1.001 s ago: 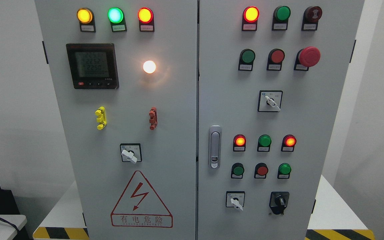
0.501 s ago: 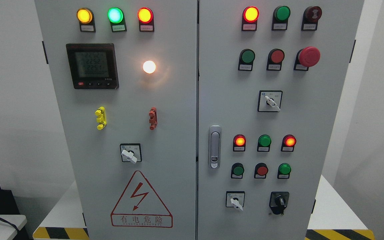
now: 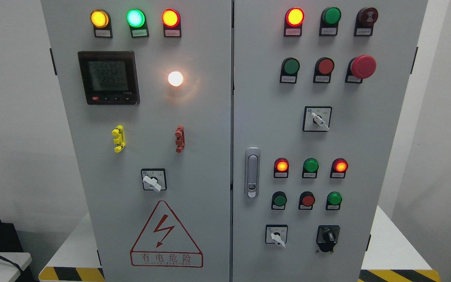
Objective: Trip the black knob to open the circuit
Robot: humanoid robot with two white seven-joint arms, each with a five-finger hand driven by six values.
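The black knob (image 3: 328, 236) sits at the lower right of the grey cabinet's right door (image 3: 366, 137), just right of a white-handled selector switch (image 3: 276, 235). Its narrow grip runs roughly upright, tipped slightly left at the top; the pointer mark is too small to read. No robot hand is in view, so the state of the fingers cannot be told. Small labels under the lamps are illegible. The cabinet's top and bottom are cut off.

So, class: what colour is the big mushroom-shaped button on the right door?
Red: the mushroom button, clearest in the head view.
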